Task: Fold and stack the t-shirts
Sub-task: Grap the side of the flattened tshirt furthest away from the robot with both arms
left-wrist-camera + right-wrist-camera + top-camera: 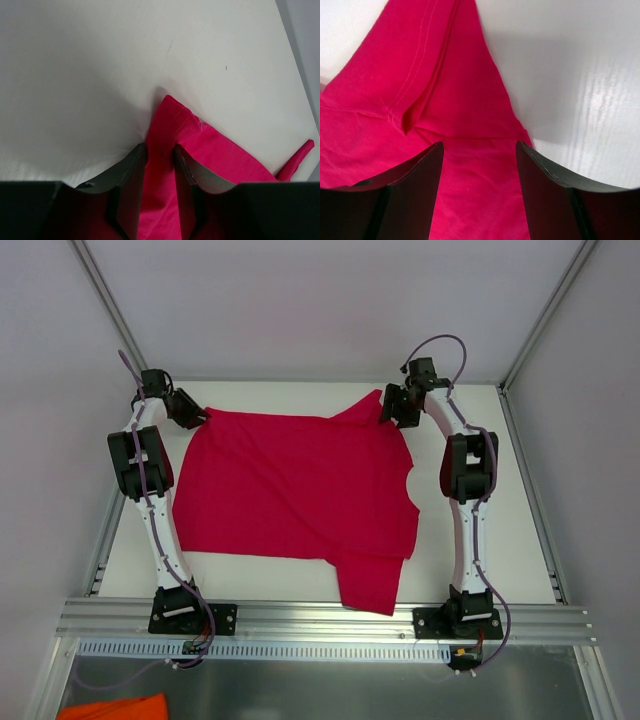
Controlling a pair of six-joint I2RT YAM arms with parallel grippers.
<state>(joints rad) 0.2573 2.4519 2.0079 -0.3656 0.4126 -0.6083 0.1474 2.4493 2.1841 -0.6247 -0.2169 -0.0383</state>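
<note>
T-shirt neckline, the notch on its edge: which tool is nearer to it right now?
Right. The right tool sits over the far sleeve, just beyond the neckline; the left tool is closing on the t-shirt's far hem corner, across the whole shirt.

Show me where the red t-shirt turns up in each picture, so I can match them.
Top external: red t-shirt spread out, centre of picture.
Left wrist: one corner, bottom centre, between the fingers of the left tool.
Right wrist: fills left and bottom, beneath the open right tool.
Shared landmark: the white table, in all three.
</note>
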